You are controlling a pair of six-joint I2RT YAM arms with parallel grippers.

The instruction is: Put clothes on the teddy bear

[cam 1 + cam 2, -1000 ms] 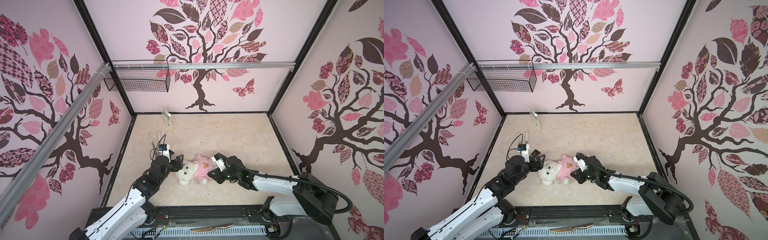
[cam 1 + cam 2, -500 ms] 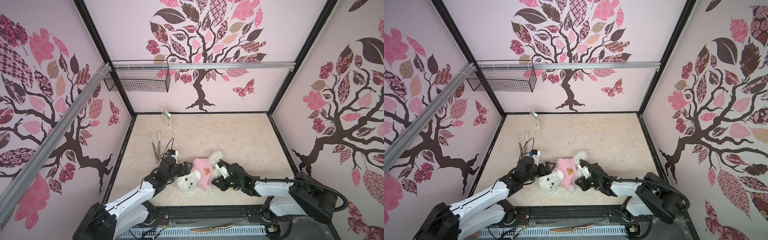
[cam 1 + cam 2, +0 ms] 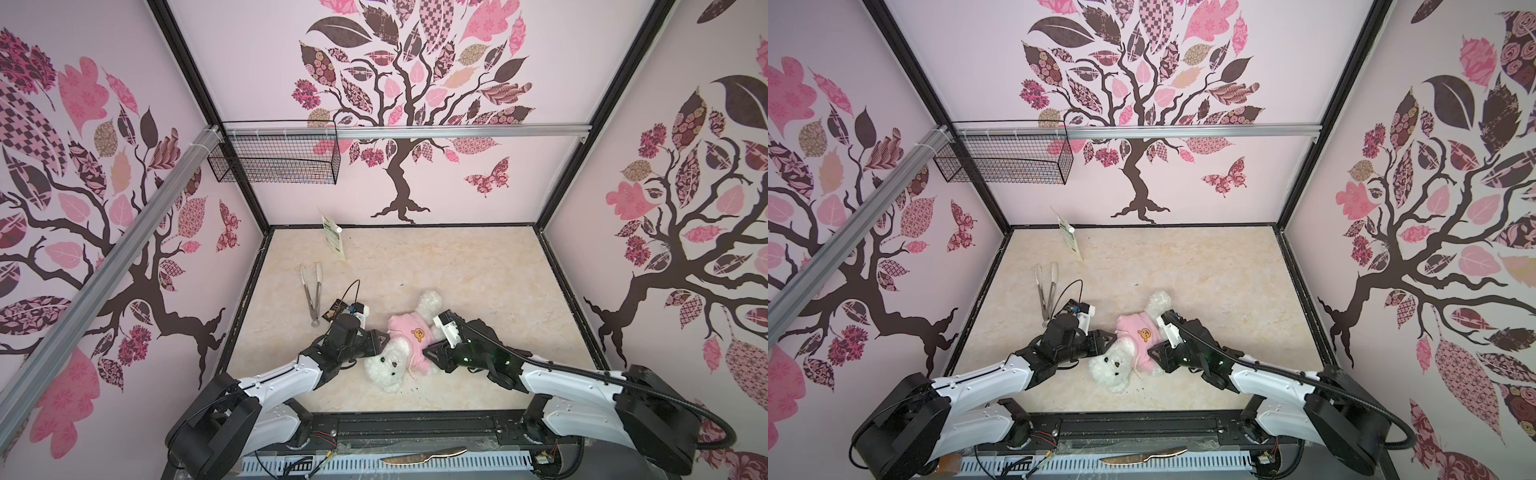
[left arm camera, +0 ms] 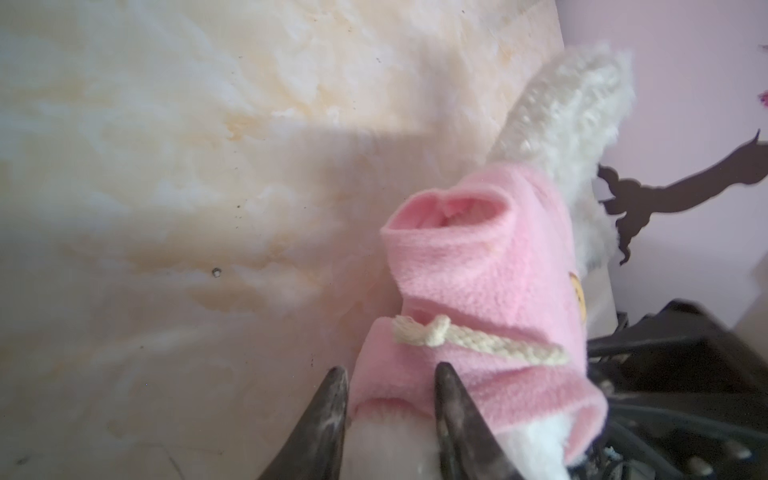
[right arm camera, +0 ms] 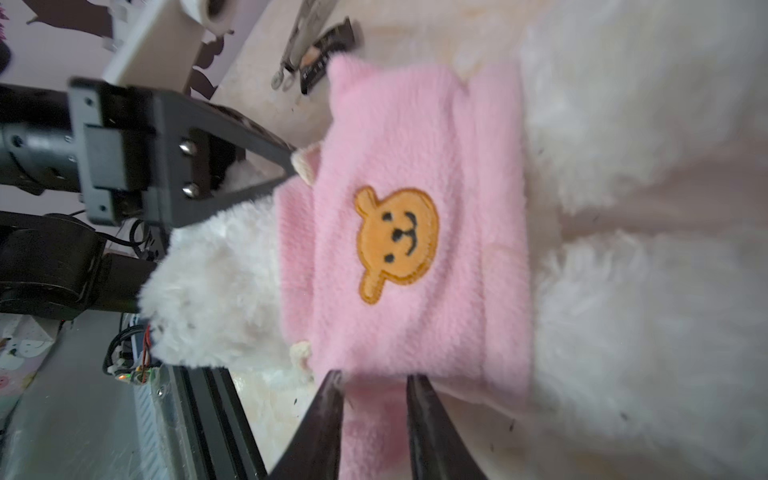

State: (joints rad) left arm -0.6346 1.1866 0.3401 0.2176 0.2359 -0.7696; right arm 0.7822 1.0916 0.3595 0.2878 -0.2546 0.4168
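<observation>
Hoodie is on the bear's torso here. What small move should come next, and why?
Probably the right gripper should draw the sleeve between its jaws outward: the hoodie already covers the bear's torso, and the left gripper pins its neck edge.

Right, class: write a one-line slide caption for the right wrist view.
Pink hoodie with orange bear patch on the white teddy bear, its sleeve lying between two dark fingers.
</observation>
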